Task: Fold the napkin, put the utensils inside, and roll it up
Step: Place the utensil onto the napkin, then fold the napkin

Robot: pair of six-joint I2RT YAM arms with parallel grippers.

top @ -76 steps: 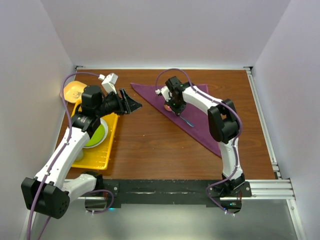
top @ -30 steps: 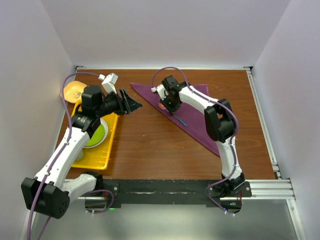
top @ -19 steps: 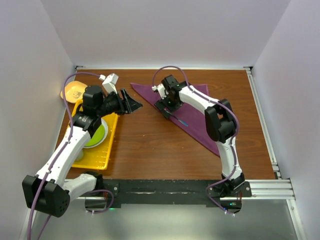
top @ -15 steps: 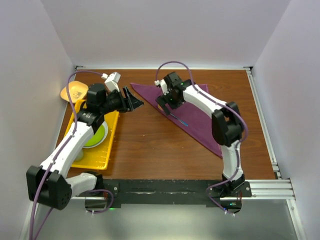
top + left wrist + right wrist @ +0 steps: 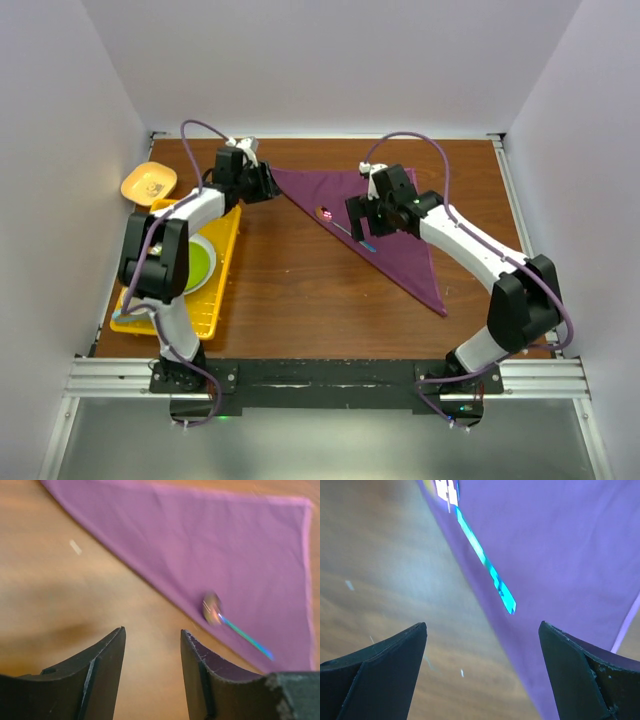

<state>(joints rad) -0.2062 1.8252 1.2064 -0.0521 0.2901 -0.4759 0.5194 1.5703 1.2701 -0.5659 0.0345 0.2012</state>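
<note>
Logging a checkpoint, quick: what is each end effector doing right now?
Left end effector: open, holding nothing.
Right end effector: wide open, empty, over the spoon lying on the napkin.

One napkin, plum-purple and folded into a triangle, lies toward the far edge of the table, its long point running toward the near right. One spoon, iridescent with a teal handle, lies on the napkin along its left edge. One yellow tray sits along the table's left edge, with one green plate in it. One orange bowl is at the far left corner, just beyond the tray. Two robot arms stand at the near edge: the left arm and the right arm.
</note>
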